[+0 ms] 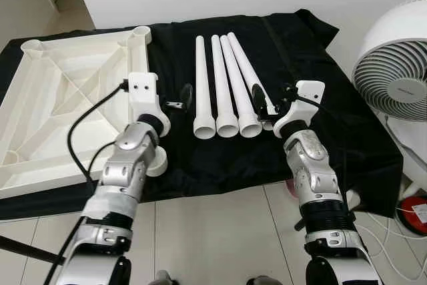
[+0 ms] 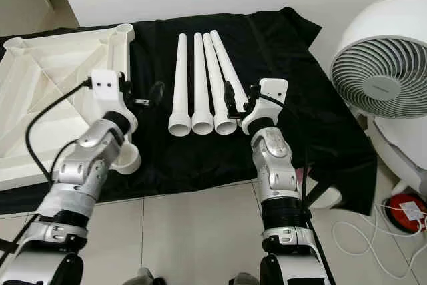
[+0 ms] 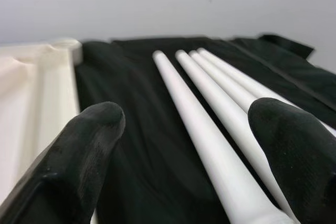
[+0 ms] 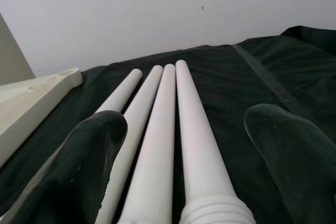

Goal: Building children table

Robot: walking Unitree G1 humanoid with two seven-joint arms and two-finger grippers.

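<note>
- Left eye view: four white table legs [image 1: 227, 88] lie side by side on a black cloth [image 1: 293, 51] spread over a table, their wide threaded ends toward the robot. To the robot's left the white tabletop [image 1: 67, 91] lies upside down on the same cloth. The left gripper [image 1: 180, 101] hovers between the tabletop's near edge and the leftmost leg, touching neither. The right gripper [image 1: 270, 101] sits at the near end of the rightmost leg. One white fan [image 1: 393, 65] stands at the right.
- Right eye view: the same layout; the right gripper's black fingers [image 2: 229, 95] stand on either side of the rightmost leg's threaded end.
- Left wrist view: the left gripper's jaws are spread wide; the leftmost leg lies between the fingertips [image 3: 89, 145], nearer one of them, with nothing gripped.
- Right wrist view: the right gripper's jaws are wide apart, with the legs' near ends lying between the pads [image 4: 92, 150], not clamped.
</note>
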